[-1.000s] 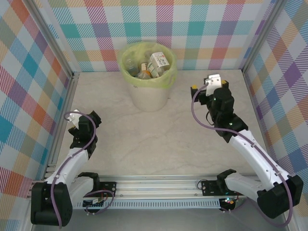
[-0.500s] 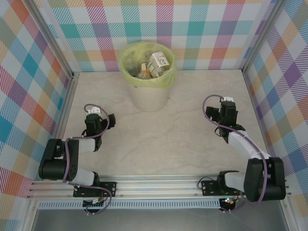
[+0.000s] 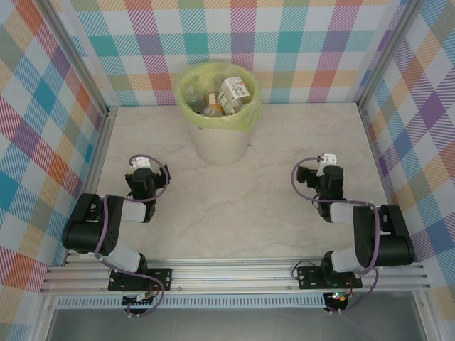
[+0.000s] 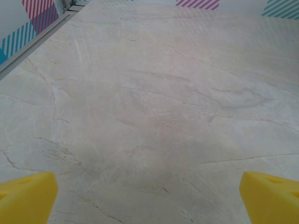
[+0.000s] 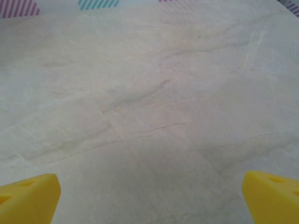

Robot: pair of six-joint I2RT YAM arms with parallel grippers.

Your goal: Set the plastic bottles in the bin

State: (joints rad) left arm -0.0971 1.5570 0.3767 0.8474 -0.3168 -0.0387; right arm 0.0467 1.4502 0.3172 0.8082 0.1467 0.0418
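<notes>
One white bin point(image 3: 222, 145) with a yellow-green liner, at 12 o'clock on the marbled table point(image 3: 249, 213); plastic bottles point(image 3: 222, 99) heaped inside it. Left gripper point(image 4: 149, 198), at 8 o'clock, jaws spread wide, empty, low over bare tabletop. Right gripper point(image 5: 149, 196), at 4 o'clock, likewise wide and empty.

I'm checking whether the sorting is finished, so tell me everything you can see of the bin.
The bin is a round white bucket, plastic by its look, lined with a translucent yellow-green bag folded over its rim. It stands upright on the marble-patterned table, at the far middle. Inside, plastic bottles lie piled up to about the rim. Nothing else touches it.
</notes>
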